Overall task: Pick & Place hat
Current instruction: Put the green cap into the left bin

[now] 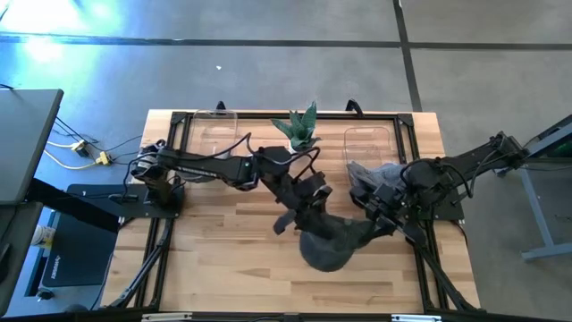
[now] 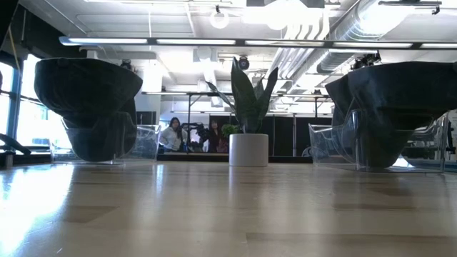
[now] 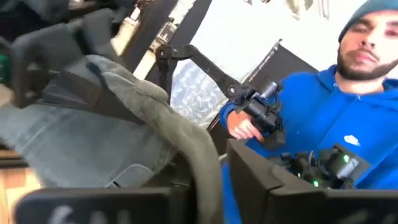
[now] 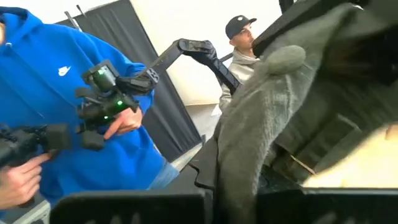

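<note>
A dark grey hat (image 1: 329,243) hangs between my two grippers near the table's middle. My left gripper (image 1: 306,211) is at its left rim and my right gripper (image 1: 386,218) at its right rim, the right one shut on the hat, the left one slightly open. Grey-green hat cloth fills the left wrist view (image 3: 118,124) and the right wrist view (image 4: 261,118). A second grey hat (image 1: 371,174) lies by the right clear bin (image 1: 366,143). The low view does not show the held hat. My left gripper has the hat's rim (image 3: 202,158) between its two slightly open fingers, coming from the table's left; the cloth edge runs down between the fingers. The crown sags toward the near edge. It clears the table. My right gripper pinches the opposite rim (image 4: 233,168) between its two fingers, coming from the table's right. A thin layer of cloth passes between them. The hat stretches from here toward the left gripper.
A potted plant (image 1: 299,127) stands at the far middle, between two clear bins (image 1: 214,123). In the low view a dark rounded shape (image 2: 86,89) sits over each clear bin (image 2: 385,139). A person in a blue hoodie (image 3: 336,124) shows beyond the table.
</note>
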You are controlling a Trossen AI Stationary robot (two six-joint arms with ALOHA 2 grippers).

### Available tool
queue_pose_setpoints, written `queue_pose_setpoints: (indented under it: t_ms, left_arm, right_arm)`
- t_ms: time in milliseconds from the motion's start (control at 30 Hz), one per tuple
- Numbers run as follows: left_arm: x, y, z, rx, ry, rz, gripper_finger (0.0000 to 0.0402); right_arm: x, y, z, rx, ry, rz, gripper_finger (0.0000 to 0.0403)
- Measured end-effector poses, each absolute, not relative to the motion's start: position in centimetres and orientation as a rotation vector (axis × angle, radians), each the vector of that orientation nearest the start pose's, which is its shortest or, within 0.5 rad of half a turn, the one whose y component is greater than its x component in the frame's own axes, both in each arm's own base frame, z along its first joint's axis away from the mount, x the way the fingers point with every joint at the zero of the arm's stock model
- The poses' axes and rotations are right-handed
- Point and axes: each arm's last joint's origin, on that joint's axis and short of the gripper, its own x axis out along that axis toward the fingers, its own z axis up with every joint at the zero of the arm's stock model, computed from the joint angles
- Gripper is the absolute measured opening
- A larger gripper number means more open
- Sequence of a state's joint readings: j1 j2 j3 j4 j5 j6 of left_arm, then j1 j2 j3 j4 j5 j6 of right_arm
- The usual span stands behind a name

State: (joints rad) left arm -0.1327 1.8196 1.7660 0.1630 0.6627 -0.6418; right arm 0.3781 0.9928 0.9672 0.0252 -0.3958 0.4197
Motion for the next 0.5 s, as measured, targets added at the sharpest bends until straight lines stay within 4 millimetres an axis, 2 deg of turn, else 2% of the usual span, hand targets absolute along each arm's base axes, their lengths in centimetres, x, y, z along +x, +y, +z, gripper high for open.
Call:
queue_pose_setpoints:
  t_ms: [133, 300, 400, 500]
  left_arm:
    - [42.8, -6.7, 40.4, -0.644, 0.185, -0.73, 0.014]
    - [43.5, -6.2, 40.0, -0.687, 0.166, -0.713, 0.0222]
    - [44.0, -6.3, 39.1, -0.733, 0.205, -0.704, 0.0248]
    - [44.3, -6.6, 39.1, -0.725, 0.171, -0.722, 0.0249]
  right_arm:
    - [19.7, 9.0, 37.8, 0.378, 0.154, 0.755, 0.0005]
    - [19.8, 9.0, 37.8, 0.367, 0.145, 0.728, 0.0005]
    - [19.8, 8.9, 37.7, 0.357, 0.15, 0.713, 0.0004]
    - [19.8, 8.9, 37.7, 0.364, 0.151, 0.712, 0.0007]
